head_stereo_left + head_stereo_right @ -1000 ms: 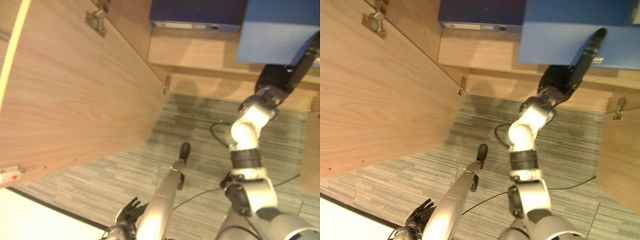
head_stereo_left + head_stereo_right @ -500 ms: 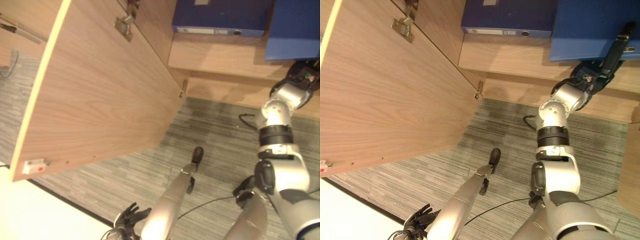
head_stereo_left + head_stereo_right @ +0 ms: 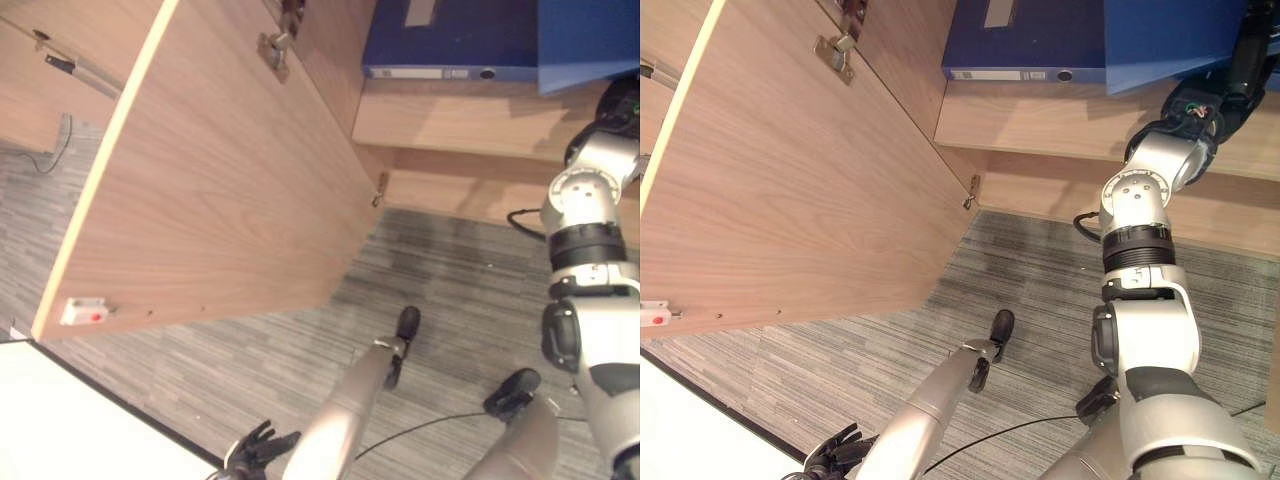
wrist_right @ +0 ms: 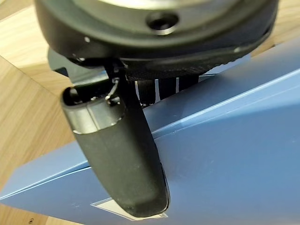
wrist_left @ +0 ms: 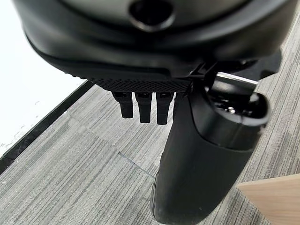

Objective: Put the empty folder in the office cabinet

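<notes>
I hold the blue folder (image 3: 1170, 40) up at the wooden cabinet shelf (image 3: 1040, 115), at the view's top right. My right hand (image 3: 1246, 60) is shut on it. In the right wrist view the thumb (image 4: 122, 154) presses on the folder's blue face (image 4: 225, 140) while the fingers go behind its edge. The folder's near edge overlaps the right end of a dark blue binder (image 3: 1025, 45). My left hand (image 3: 835, 460) hangs low by the floor, open, with its fingers (image 5: 143, 110) straight over the carpet.
The dark blue binder lies flat on the shelf. An open wooden cabinet door (image 3: 800, 190) with a metal hinge (image 3: 837, 50) juts out on the left. Grey carpet (image 3: 1040, 290) lies below, with a white surface (image 3: 680, 430) at the lower left.
The camera has shifted, so the door and shelf sit differently. The right arm has stretched out and the folder has moved up and deeper towards the shelf beside the binder. The left hand stays low.
</notes>
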Robot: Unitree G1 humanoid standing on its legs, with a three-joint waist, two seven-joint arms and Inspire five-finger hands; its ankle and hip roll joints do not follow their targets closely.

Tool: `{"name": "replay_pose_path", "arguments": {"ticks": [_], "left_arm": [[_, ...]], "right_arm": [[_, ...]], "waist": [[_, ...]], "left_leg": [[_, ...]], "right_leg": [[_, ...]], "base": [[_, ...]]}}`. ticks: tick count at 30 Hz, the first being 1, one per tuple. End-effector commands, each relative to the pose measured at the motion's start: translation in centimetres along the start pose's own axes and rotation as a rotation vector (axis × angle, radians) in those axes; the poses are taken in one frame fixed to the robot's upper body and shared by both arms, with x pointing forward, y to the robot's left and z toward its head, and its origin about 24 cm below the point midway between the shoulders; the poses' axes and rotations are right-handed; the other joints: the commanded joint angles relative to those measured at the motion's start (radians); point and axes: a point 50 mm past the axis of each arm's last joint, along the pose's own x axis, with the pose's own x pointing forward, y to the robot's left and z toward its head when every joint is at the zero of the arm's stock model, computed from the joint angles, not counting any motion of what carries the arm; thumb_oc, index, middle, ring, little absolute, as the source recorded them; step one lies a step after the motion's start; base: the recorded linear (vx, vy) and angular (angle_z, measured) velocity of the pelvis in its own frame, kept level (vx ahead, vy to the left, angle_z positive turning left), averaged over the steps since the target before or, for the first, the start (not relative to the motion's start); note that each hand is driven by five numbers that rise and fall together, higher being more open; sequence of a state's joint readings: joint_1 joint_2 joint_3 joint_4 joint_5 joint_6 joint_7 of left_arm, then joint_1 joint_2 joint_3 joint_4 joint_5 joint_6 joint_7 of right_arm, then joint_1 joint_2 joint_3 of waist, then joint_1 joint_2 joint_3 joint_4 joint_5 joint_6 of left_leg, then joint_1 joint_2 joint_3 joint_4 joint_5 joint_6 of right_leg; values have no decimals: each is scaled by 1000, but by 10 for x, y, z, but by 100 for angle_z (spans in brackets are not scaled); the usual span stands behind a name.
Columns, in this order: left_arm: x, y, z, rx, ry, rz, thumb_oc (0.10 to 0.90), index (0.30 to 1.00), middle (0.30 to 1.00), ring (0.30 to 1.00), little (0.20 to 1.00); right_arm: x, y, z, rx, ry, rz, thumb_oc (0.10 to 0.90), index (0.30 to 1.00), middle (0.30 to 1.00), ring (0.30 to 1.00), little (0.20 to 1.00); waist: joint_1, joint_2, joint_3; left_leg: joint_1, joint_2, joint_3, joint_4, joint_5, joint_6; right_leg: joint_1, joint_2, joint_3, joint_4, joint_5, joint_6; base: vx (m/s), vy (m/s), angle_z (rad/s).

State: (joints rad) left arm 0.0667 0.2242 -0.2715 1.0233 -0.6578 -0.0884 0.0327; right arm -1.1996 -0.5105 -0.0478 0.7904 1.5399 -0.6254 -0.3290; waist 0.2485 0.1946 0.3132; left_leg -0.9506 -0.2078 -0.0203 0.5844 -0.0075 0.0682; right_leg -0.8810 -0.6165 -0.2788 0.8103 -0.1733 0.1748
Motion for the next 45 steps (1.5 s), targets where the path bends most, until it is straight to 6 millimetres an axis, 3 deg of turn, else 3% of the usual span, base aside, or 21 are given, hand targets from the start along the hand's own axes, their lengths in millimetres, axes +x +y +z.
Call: {"name": "replay_pose_path", "arguments": {"ticks": [1, 11, 18, 26, 36, 37, 38, 45], "left_arm": [[-17, 60, -32, 70, 128, 191, 800, 900, 900, 900, 900], [-17, 63, -28, 107, 122, 203, 800, 900, 900, 900, 900], [-17, 65, -29, 152, 130, 204, 800, 900, 900, 900, 900], [-22, 75, -37, 166, 169, 233, 800, 900, 900, 900, 900], [-24, 83, -36, 184, 170, 254, 800, 900, 900, 900, 900], [-25, 85, -37, 185, 173, 261, 800, 900, 900, 900, 900], [-25, 84, -37, 184, 173, 260, 800, 900, 900, 900, 900], [-30, 97, -41, 175, 208, 285, 800, 900, 900, 900, 900]], "right_arm": [[-9, 95, 26, 66, -85, 446, 400, 300, 300, 300, 300], [-8, 84, 36, 231, -169, 355, 400, 300, 300, 300, 300], [-5, 83, 64, 299, -289, 319, 400, 300, 300, 300, 300], [4, 87, 76, 203, -303, 332, 400, 300, 300, 300, 300], [13, 93, 73, 87, -253, 346, 400, 300, 300, 300, 300], [16, 93, 72, 50, -242, 344, 577, 566, 566, 566, 566], [16, 94, 72, 50, -241, 345, 800, 900, 900, 900, 900], [30, 88, 48, -274, -57, 341, 800, 900, 900, 900, 900]], "waist": [[12, -17, -53], [37, -3, -105], [53, 12, -143], [55, 14, -158], [53, 3, -160], [53, -2, -160], [53, -1, -159], [47, -36, -147]], "left_leg": [[72, -40, -3, -14, -191, 4], [130, -65, -19, -85, -177, 15], [168, -96, -33, -121, -171, 23], [185, -98, -30, -136, -169, 23], [183, -89, -33, -157, -156, 15], [183, -86, -33, -161, -155, 14], [183, -86, -33, -161, -154, 14], [179, -70, -24, -174, -144, 6]], "right_leg": [[-1, 47, -18, 44, -6, -4], [31, 19, -25, 36, 3, 23], [65, -17, -36, 38, 7, 47], [78, -31, -46, 43, 19, 61], [72, -33, -56, 42, 28, 70], [71, -32, -57, 42, 31, 70], [70, -32, -57, 42, 31, 69], [52, -22, -53, 42, 43, 66]], "base": [[0, 0, 0], [9, 14, 1], [25, 23, 10], [14, 15, 4], [0, -1, 0], [0, 0, 0], [0, 0, 0], [-4, -3, -1]]}}
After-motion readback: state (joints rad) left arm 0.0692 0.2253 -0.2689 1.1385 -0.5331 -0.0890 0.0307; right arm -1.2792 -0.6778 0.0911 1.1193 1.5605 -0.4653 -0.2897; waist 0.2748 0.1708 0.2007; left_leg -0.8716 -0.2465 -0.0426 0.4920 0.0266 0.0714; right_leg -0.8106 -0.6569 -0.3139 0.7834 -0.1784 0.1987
